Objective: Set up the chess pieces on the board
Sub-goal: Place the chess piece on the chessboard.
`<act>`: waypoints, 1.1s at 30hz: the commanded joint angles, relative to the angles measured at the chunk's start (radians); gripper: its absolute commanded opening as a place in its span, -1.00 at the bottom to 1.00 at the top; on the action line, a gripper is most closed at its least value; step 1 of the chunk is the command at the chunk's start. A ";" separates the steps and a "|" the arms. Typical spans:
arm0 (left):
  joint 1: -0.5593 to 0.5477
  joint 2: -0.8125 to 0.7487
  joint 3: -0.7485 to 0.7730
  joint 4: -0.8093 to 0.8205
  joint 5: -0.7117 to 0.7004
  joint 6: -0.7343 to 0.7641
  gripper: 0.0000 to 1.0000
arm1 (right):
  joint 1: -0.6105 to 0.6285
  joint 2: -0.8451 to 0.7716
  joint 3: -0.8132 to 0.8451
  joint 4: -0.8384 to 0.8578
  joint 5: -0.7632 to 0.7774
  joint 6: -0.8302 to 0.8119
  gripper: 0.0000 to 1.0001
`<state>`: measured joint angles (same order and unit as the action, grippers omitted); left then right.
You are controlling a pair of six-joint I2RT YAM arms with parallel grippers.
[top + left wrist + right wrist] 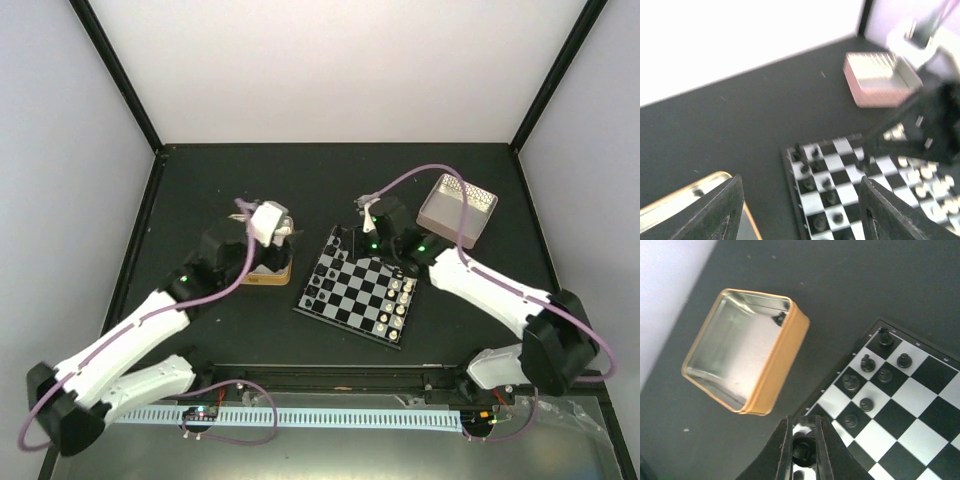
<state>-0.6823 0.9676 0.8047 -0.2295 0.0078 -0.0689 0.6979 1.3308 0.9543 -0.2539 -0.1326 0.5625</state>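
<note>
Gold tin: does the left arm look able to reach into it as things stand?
Probably yes: the left gripper hangs open above the gold tin, nothing between them; the right gripper is away at the board.

— What colours do you see?
— White shells on the left arm (130,335) and right arm (490,290), with black joints (553,347)
— Any wiring?
— A lilac cable (400,178) loops along each, and small green lights (183,277) glow on the dark links

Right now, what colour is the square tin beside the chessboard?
Gold walls, silver inside; the square metal tin shows best in the right wrist view.
</note>
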 commanded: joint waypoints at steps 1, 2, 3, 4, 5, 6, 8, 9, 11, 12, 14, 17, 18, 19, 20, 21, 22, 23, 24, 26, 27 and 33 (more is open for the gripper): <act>0.001 -0.172 -0.027 0.060 -0.286 -0.079 0.33 | 0.041 0.096 0.058 0.059 0.146 -0.081 -0.98; 0.000 -0.213 -0.042 0.075 -0.312 -0.072 0.37 | 0.052 0.116 0.065 0.067 0.158 -0.085 -0.98; 0.000 -0.248 -0.057 0.091 -0.339 -0.065 0.41 | 0.063 0.137 0.072 0.074 0.166 -0.091 -0.98; 0.000 -0.284 -0.070 0.099 -0.353 -0.057 0.45 | 0.074 0.156 0.078 0.078 0.171 -0.099 -0.97; 0.000 -0.315 -0.079 0.107 -0.360 -0.048 0.49 | 0.087 0.174 0.086 0.081 0.176 -0.107 -0.98; 0.000 -0.342 -0.087 0.109 -0.364 -0.041 0.52 | 0.097 0.192 0.092 0.084 0.183 -0.113 -0.98; 0.001 -0.384 -0.095 0.106 -0.373 -0.034 0.58 | 0.115 0.221 0.101 0.093 0.198 -0.121 -0.98; 0.002 -0.400 -0.100 0.103 -0.376 -0.031 0.59 | 0.124 0.239 0.105 0.099 0.204 -0.123 -0.98; 0.002 -0.419 -0.107 0.096 -0.380 -0.027 0.61 | 0.133 0.260 0.109 0.108 0.213 -0.123 -0.98; 0.003 -0.425 -0.108 0.090 -0.382 -0.025 0.61 | 0.138 0.270 0.113 0.113 0.219 -0.122 -0.98; 0.001 -0.429 -0.109 0.078 -0.385 -0.023 0.61 | 0.146 0.288 0.116 0.124 0.232 -0.123 -0.98; 0.001 -0.426 -0.109 0.066 -0.386 -0.015 0.62 | 0.160 0.311 0.120 0.127 0.275 -0.125 -0.98; 0.001 -0.424 -0.109 0.061 -0.386 -0.011 0.63 | 0.163 0.318 0.121 0.129 0.286 -0.126 -0.98; 0.001 -0.426 -0.108 0.055 -0.387 -0.006 0.63 | 0.165 0.323 0.119 0.133 0.290 -0.128 -0.98; 0.001 -0.426 -0.108 0.050 -0.387 -0.002 0.63 | 0.167 0.330 0.118 0.134 0.290 -0.129 -0.98; 0.002 -0.426 -0.107 0.044 -0.388 0.000 0.63 | 0.167 0.335 0.116 0.138 0.288 -0.128 -0.98; 0.002 -0.425 -0.108 0.040 -0.388 0.003 0.63 | 0.167 0.341 0.115 0.140 0.284 -0.129 -0.98; 0.001 -0.426 -0.109 0.037 -0.388 0.005 0.63 | 0.168 0.347 0.115 0.141 0.281 -0.128 -0.98; 0.001 -0.425 -0.110 0.036 -0.388 0.006 0.64 | 0.168 0.352 0.114 0.142 0.277 -0.128 -0.97; 0.003 -0.426 -0.112 0.035 -0.388 0.006 0.64 | 0.168 0.361 0.112 0.150 0.267 -0.127 -0.98; 0.001 -0.425 -0.114 0.035 -0.388 0.006 0.64 | 0.169 0.366 0.111 0.152 0.263 -0.127 -0.98; 0.002 -0.419 -0.118 0.036 -0.387 0.007 0.65 | 0.169 0.391 0.107 0.166 0.263 -0.124 -0.98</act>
<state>-0.6823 0.5438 0.6907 -0.1867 -0.3630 -0.0784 0.8627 1.7050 1.0451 -0.1349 0.1108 0.4469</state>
